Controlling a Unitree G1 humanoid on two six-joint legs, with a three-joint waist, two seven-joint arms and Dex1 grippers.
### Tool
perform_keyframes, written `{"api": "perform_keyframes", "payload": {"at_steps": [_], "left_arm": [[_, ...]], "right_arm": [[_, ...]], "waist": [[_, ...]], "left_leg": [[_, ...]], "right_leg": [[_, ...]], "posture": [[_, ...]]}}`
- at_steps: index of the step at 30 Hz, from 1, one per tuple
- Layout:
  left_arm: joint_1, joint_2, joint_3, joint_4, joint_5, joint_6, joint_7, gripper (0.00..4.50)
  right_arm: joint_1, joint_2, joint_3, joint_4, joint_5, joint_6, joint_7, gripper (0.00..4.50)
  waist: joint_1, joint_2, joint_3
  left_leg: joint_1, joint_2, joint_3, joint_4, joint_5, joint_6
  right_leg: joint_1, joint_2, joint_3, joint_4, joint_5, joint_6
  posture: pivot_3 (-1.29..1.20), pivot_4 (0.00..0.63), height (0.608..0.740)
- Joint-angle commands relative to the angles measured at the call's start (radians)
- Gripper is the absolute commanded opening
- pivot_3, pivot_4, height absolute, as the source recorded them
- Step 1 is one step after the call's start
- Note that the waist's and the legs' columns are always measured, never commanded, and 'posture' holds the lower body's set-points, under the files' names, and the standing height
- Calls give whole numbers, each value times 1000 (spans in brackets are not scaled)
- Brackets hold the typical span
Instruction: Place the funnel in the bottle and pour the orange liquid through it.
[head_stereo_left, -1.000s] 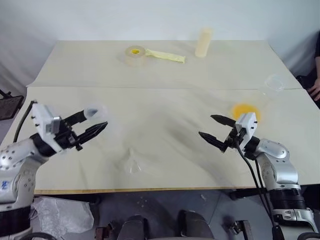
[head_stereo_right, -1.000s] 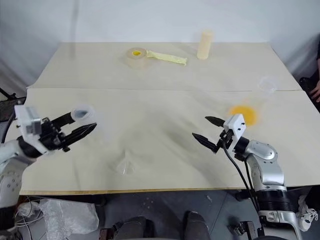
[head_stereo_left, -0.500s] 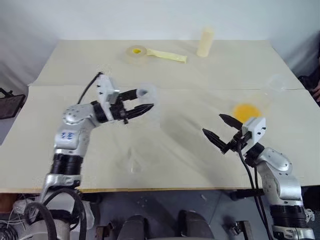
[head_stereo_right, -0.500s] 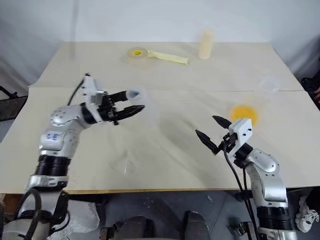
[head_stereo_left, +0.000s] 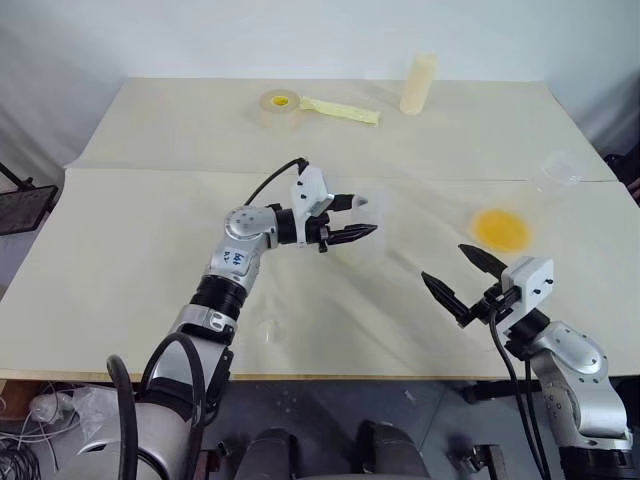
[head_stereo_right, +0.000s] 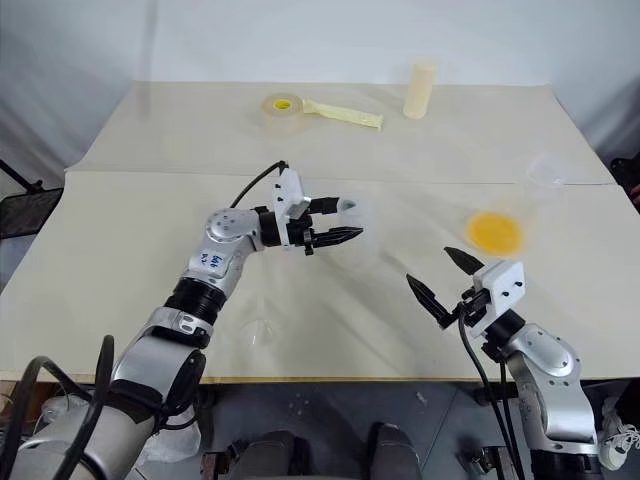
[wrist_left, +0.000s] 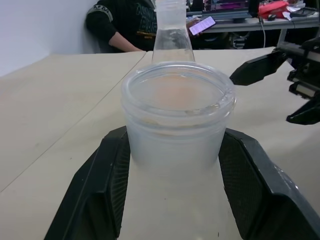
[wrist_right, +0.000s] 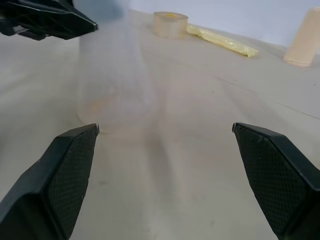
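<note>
While the tape roll (head_stereo_left: 279, 105), the yellow strip (head_stereo_left: 339, 111) and the cream cylinder (head_stereo_left: 419, 84) sit far back on the table (head_stereo_left: 140, 250), the middle is where the left gripper (head_stereo_left: 352, 219) holds the frosted bottle (wrist_left: 176, 120) between its two black fingers, mouth up. Nothing can be seen inside it. Near the front edge lies the little clear funnel (head_stereo_left: 268, 330). Off to the right the orange liquid (head_stereo_left: 500, 228) glows in a clear vessel, with the vessel's clear round mouth above it. Close by, the right gripper (head_stereo_left: 466, 278) has its fingers wide apart and holds nothing
</note>
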Motion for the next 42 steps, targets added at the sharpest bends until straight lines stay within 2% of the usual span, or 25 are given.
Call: {"api": "perform_keyframes", "payload": {"at_steps": [1,4,10,11,22,29,34,42], "left_arm": [[-24,-22,3,15,19,-42,-1,2288],[-25,-27,7,26,26,-50,-7,2288],[20,-38,-5,-4,33,-23,-18,4287],[23,-38,-4,-11,33,-21,-19,4476],[73,10,30,-136,9,48,-26,4476],[131,76,70,-280,-63,138,-86,4476],[206,167,107,-428,-101,250,-84,4476],[458,376,281,-711,-188,416,-12,4476]], "right_arm": [[11,-12,-27,-48,7,-23,-6,4500],[14,-12,-27,-52,7,-22,-7,4500],[2,-14,-30,-44,1,-20,-13,4500],[0,-14,-30,-42,0,-20,-14,4500],[-13,-19,-32,-37,-2,-16,-7,4500],[-25,-30,-29,-27,1,-12,2,4500],[-31,-44,-33,-24,7,-5,16,4500],[-10,-72,-27,-31,40,26,64,4500]], "waist": [[0,0,0],[0,0,0],[1,0,0],[1,0,0],[0,0,0],[0,0,0],[-3,0,0],[-4,0,0]], "left_leg": [[0,0,0,0,0,0],[0,0,0,0,0,0],[0,0,0,0,0,0],[0,0,0,0,0,0],[0,0,0,0,0,0],[0,0,-1,0,0,0],[0,0,-1,0,0,0],[0,1,-10,0,0,0]], "right_leg": [[0,0,0,0,0,0],[0,0,0,0,0,0],[0,0,0,0,0,0],[0,0,0,0,0,0],[0,0,0,0,0,0],[0,0,0,1,0,0],[0,0,0,1,0,0],[0,0,1,2,0,0]], "posture": [[0,150,740],[0,150,740],[0,150,740],[0,150,740],[0,150,740],[0,150,740],[0,150,740],[0,150,740]]}}
